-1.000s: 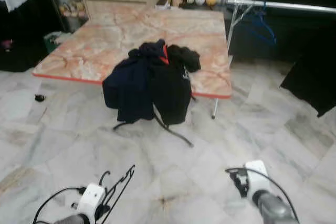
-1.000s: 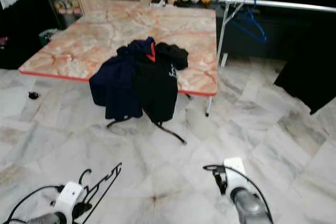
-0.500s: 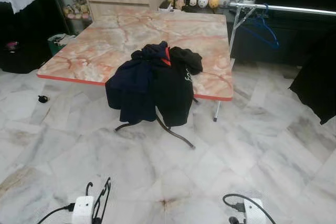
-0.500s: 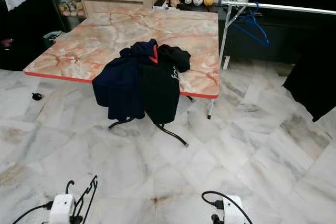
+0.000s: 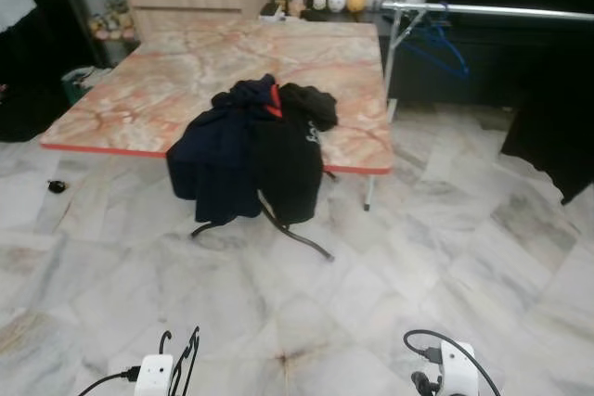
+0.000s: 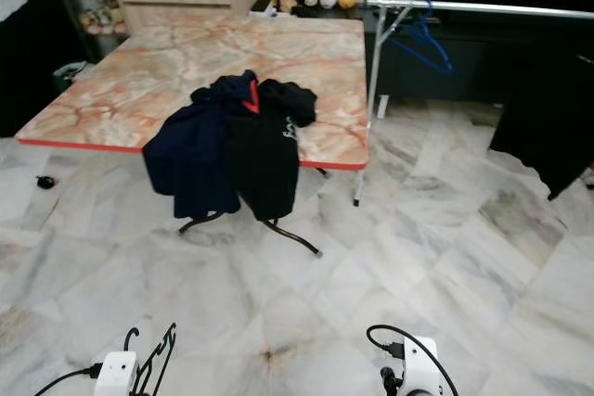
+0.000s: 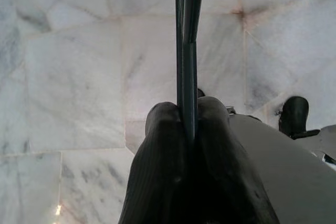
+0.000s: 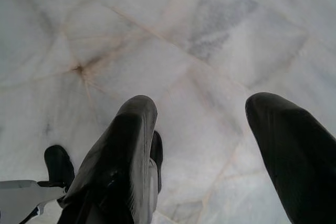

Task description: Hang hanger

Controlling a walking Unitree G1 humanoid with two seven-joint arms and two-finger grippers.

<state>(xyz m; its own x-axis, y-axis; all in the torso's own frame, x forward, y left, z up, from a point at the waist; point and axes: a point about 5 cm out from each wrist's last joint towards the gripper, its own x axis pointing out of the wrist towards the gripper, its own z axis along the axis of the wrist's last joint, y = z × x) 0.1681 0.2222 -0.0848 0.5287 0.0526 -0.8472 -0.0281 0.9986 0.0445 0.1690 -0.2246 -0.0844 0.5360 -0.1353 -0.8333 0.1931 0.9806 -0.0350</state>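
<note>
My left gripper (image 7: 186, 113) is shut on the thin bar of a black wire hanger (image 7: 185, 51), held low over the marble floor. In the eye views the hanger (image 5: 186, 364) sticks up edge-on at the bottom left, beside the left wrist's white housing. My right gripper (image 8: 202, 114) is open with nothing between its fingers (image 8: 131, 129), also low over the floor; its wrist (image 5: 455, 370) sits at the bottom right. A silver clothes rail (image 5: 492, 11) runs along the far right, with a blue hanger (image 5: 438, 44) on it.
A marble-topped folding table (image 5: 167, 71) stands ahead, with dark jackets (image 5: 251, 150) draped over its front edge and its legs reaching onto the floor. A black garment (image 5: 557, 127) hangs at the right. A cabinet and small figures stand behind the table.
Both arms have dropped lower in the picture than a second ago. The held hanger has turned from slanting to edge-on. The camera has shifted a little.
</note>
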